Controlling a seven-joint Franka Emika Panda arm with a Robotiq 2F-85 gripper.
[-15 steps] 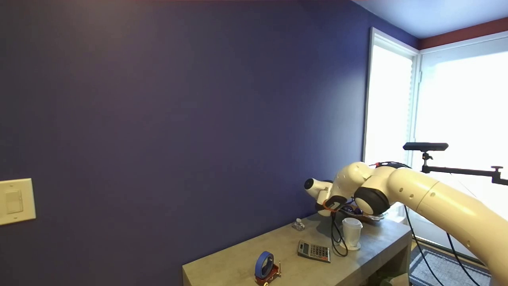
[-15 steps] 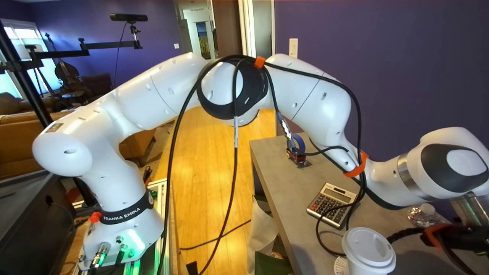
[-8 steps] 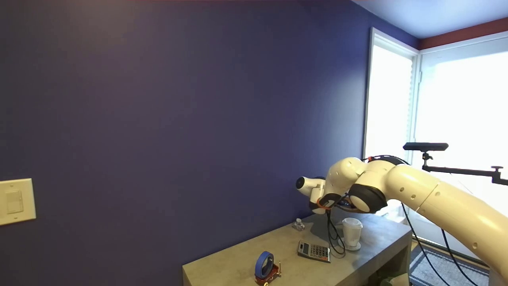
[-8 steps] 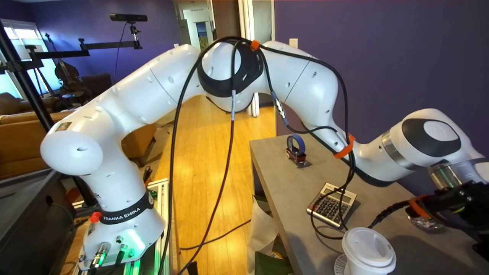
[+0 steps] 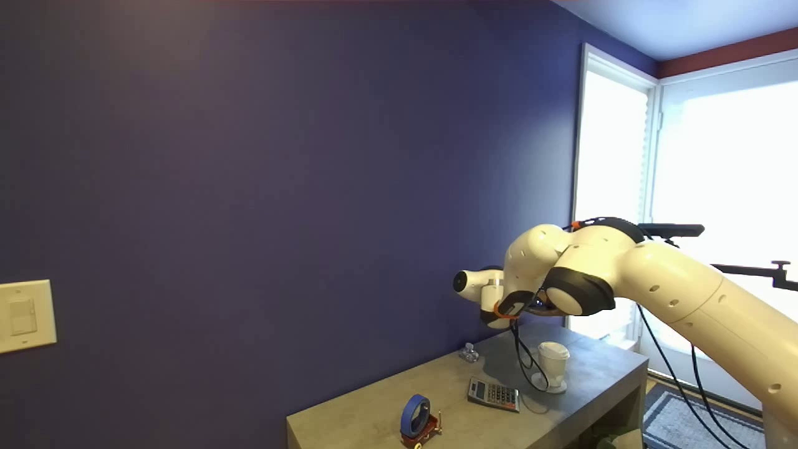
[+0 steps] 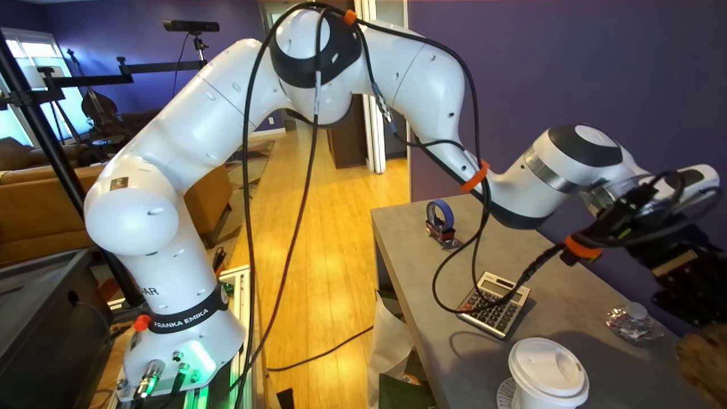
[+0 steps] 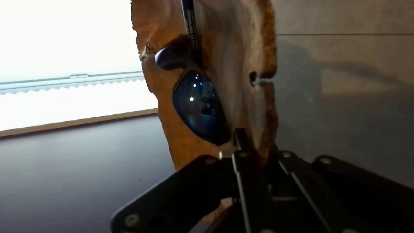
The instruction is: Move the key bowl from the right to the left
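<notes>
Key bowl (image 6: 706, 362): raised, right of the white cup (image 6: 548, 372) in an exterior view; we see it cut off by the frame.
Claw (image 7: 257, 145): gripping the bowl's rim; one fingertip is lost in shadow.
Sunglasses (image 7: 200, 106): in the bowl, one lens hard to make out.

Bowl (image 7: 233, 76) is showing orange-brown with greyish streaks; sunglasses (image 7: 199, 108) are reflecting dark blue. Gripper (image 7: 258, 153) is reading black. Arm (image 6: 420, 96) is looking white to cream with black bands, straps (image 6: 476, 178) orange. Wall (image 5: 312, 187) is showing purple, counter (image 6: 409, 255) grey, cup (image 6: 546, 375) white, tape (image 5: 408, 416) blue, calculator (image 5: 493, 395) silver with dark and red keys.
</notes>
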